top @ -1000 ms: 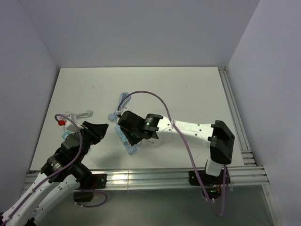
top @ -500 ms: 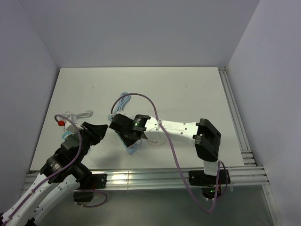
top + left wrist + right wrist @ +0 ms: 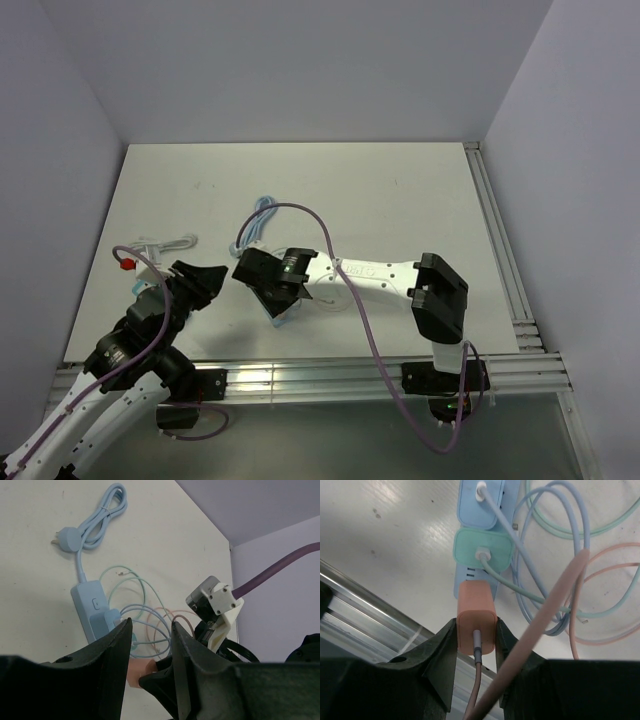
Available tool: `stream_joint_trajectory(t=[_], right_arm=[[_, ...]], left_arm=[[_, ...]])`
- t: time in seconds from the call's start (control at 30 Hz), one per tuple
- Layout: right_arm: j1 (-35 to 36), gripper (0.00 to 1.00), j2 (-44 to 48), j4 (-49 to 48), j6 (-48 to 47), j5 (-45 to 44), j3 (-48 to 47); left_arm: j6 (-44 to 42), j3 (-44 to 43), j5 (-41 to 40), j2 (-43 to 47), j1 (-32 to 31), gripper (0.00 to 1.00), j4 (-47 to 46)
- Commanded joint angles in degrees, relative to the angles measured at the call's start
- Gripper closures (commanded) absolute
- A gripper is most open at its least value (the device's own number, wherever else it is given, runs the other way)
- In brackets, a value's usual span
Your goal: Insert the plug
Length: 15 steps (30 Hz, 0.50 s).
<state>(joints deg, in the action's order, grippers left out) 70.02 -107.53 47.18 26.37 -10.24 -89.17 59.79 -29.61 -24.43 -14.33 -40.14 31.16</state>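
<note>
Right wrist view: the right gripper (image 3: pixel 476 630) clamps the orange plug (image 3: pixel 476 617), which is held above the near end of the strip (image 3: pixel 470 575); its prongs are hidden. Beyond it, a green plug (image 3: pixel 483 547) and then a blue plug (image 3: pixel 481 500) sit in the strip. The left gripper (image 3: pixel 151 625) hovers nearby, fingers slightly parted and empty.

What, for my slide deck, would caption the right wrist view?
Right gripper lowers the orange plug toward the blue power strip, next to the green plug and blue plug already seated.
</note>
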Motion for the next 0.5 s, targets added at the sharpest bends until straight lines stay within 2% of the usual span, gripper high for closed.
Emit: stream_joint_trajectory(t=[0.0, 0.47], right_arm=[[1.0, 1.00, 1.6, 1.6, 1.1, -2.0, 0.5], [1.5, 1.00, -3.4, 2.7, 3.1, -3.0, -3.8]], left_arm=[[-0.3, -1.9, -1.2, 0.6, 0.1, 0.57, 0.0], [0.3, -1.9, -1.0, 1.8, 0.2, 0.58, 0.9]])
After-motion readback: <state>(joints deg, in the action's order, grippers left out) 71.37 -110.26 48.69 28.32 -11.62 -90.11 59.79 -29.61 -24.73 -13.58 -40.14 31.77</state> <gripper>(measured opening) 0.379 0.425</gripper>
